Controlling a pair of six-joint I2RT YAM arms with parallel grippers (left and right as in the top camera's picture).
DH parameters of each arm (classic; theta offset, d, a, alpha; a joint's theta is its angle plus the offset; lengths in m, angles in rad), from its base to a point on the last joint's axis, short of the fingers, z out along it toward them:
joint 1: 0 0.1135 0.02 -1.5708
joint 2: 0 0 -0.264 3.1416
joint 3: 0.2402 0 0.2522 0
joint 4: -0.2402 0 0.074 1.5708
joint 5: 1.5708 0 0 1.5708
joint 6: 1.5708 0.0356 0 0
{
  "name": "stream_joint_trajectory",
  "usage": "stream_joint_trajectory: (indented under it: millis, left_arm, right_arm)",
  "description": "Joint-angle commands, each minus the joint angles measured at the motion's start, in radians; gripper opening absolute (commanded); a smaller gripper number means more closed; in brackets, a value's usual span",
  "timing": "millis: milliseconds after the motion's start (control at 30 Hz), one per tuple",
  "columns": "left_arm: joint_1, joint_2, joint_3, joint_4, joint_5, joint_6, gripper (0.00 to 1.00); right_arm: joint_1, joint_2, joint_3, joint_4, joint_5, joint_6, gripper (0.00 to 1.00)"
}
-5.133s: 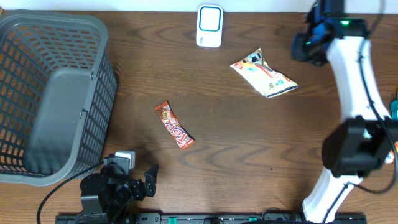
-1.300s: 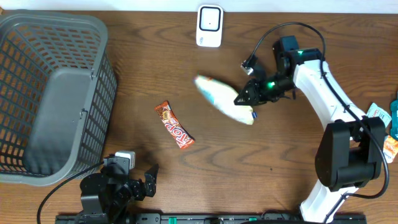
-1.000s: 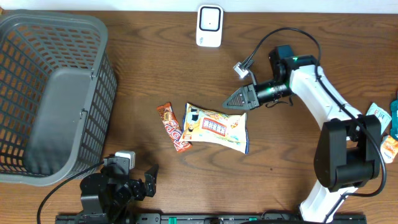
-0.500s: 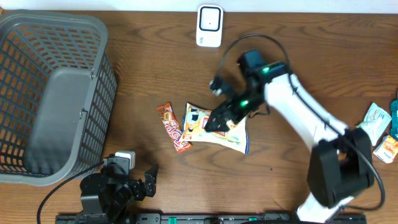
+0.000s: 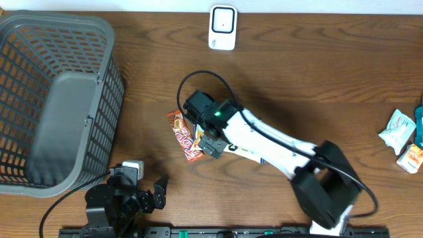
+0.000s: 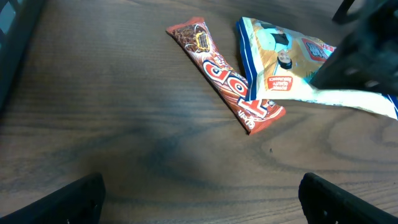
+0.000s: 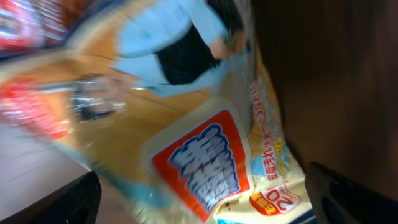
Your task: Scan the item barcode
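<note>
Snack bag flat, edge beside candy bar, open table around; right jaws apart over it; left jaws apart.

my overhead view is bright, evenly lit and sharp, with just a soft shadow beside the right arm. the left wrist feed is crisp on the candy bar, but that arm is a dark smear at upper right. the right wrist feed is partly blurred, but the snack bag's main label is legible.
</note>
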Motion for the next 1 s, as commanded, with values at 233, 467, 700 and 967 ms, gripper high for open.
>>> stream_joint_trajectory:
  millis: [233,467,700,967]
  left_arm:
    - [-0.003,-0.002,0.001,-0.003,-0.01,0.006,0.99]
    - [-0.003,-0.002,0.001,-0.003,-0.01,0.006,0.99]
    - [-0.003,-0.002,0.001,-0.003,-0.01,0.006,0.99]
    - [-0.003,-0.002,0.001,-0.003,-0.01,0.006,0.99]
  right_arm:
    - [0.027,0.096,-0.012,-0.053,0.076,0.091,0.99]
    - [0.037,0.109,-0.05,0.014,0.077,0.091,0.99]
    - [0.032,0.122,-0.192,0.129,0.087,0.218,0.38]
    - [-0.014,0.091,-0.038,-0.011,-0.217,0.272,0.01]
